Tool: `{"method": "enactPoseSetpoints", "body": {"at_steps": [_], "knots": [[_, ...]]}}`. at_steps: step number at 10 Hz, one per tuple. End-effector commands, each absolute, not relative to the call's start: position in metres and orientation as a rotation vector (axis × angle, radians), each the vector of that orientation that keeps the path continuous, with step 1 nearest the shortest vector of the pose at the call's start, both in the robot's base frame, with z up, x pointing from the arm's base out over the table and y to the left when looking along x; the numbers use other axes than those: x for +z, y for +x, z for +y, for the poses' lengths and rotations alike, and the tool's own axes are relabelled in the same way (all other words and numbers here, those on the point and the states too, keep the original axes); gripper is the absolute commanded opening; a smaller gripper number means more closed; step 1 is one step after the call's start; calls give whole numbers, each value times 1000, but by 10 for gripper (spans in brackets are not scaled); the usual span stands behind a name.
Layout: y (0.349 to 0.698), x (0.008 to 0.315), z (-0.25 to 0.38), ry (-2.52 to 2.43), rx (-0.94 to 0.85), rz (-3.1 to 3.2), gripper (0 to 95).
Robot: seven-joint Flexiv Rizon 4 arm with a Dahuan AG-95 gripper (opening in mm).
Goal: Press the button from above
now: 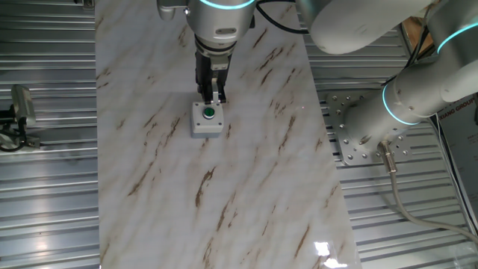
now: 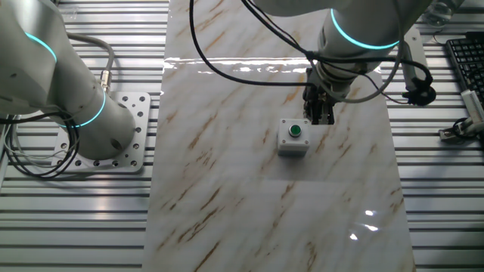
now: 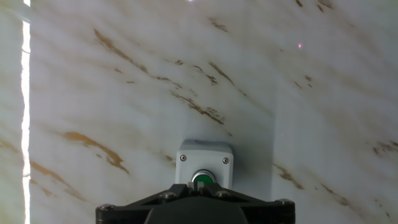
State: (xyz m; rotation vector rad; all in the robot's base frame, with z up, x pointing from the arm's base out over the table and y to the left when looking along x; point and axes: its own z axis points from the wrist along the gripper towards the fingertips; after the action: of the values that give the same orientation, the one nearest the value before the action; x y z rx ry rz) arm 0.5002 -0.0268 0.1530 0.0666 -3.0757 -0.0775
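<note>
The button (image 1: pixel 209 113) is a small round green cap in the top of a light grey square box (image 1: pixel 207 127) on the marble tabletop. It also shows in the other fixed view (image 2: pixel 295 131) and in the hand view (image 3: pixel 203 178). My gripper (image 1: pixel 210 96) points straight down, just over the box's far edge and close above the button. In the hand view the fingertips of my gripper (image 3: pixel 203 186) meet in the middle and hide the button's near edge. I cannot tell whether they touch the button. In the other fixed view my gripper (image 2: pixel 319 115) stands at the box's back right corner.
The marble slab (image 1: pixel 246 187) lies on a ribbed metal table (image 1: pixel 45 187). The arm's base plate (image 1: pixel 358 134) is to the right of the slab. A small clamp-like device (image 1: pixel 19 112) sits at the left; a dark panel is at the far right.
</note>
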Motion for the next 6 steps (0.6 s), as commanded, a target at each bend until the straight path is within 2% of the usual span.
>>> {"method": "enactPoseSetpoints", "body": {"at_steps": [1,6], "knots": [[501,150,-27,68,-79,-3076,0],[503,131,-29,74,-83,-3077,0]]}}
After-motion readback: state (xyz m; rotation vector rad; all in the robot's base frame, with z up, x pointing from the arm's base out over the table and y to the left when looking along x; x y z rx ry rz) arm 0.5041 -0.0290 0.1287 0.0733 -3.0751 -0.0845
